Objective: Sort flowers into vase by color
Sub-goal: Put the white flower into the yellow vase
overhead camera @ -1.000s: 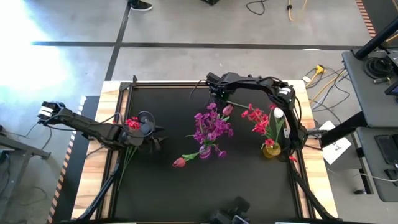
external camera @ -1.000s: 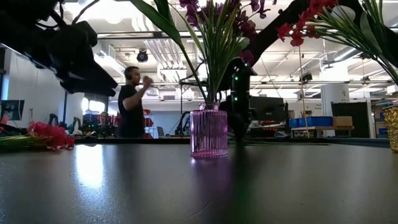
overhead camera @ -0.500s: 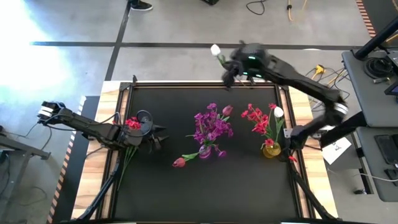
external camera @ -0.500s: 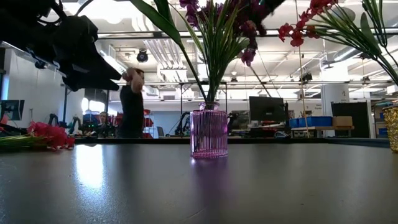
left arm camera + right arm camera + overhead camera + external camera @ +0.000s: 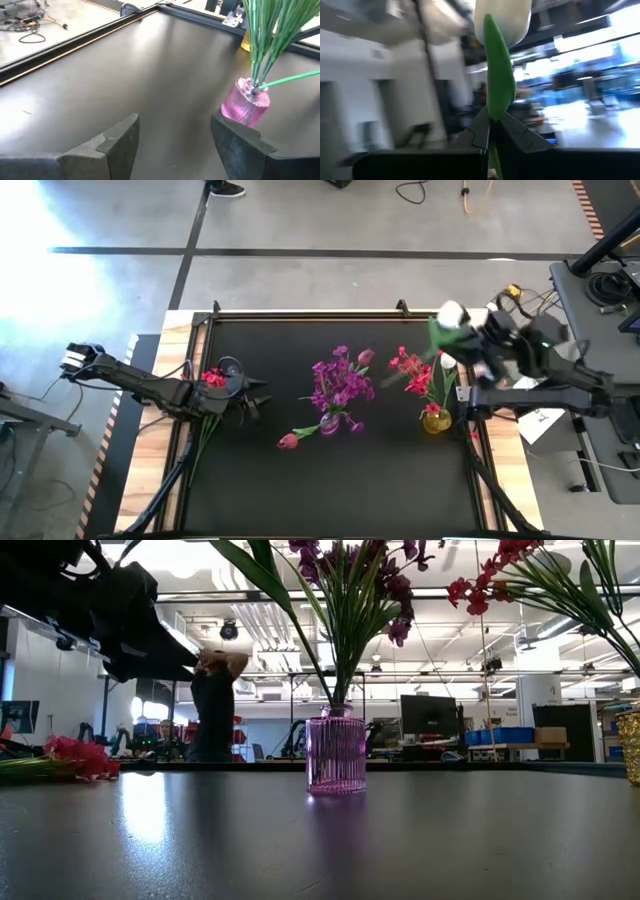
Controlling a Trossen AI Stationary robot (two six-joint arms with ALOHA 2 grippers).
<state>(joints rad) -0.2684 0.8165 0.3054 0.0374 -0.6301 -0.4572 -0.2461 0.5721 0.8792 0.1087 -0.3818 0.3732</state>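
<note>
2 vases stand on the black table [image 5: 270, 480]: a pink glass vase [image 5: 336, 753] near the middle, filled with purple-magenta flowers [image 5: 340, 383], and a gold vase [image 5: 436, 421] toward the right edge, holding red flowers [image 5: 412, 372] and 1 white bud. The right gripper [image 5: 491, 131] is up in the air over the table's far right corner, its fingers pinched shut on the green stem of a white flower [image 5: 451, 314]; in the right wrist view the bud stands straight up out of the closed fingers. The left gripper [image 5: 175, 145] hovers low over the left part of the table with its fingers spread wide and nothing between them, just beside a small bunch of red and pink flowers [image 5: 211, 379] lying flat near the left edge. 1 pink flower [image 5: 289, 441] stands in the pink glass vase, leaning out over its near side.

Judging by this, the step in hand is carrying the white flower toward a vase. Since 1 white bud already sits in the gold vase, that looks the likely target. The next move calls for bringing the stem's lower end over the vase mouth, lowering it in among the stems there without knocking them, then releasing.
</note>
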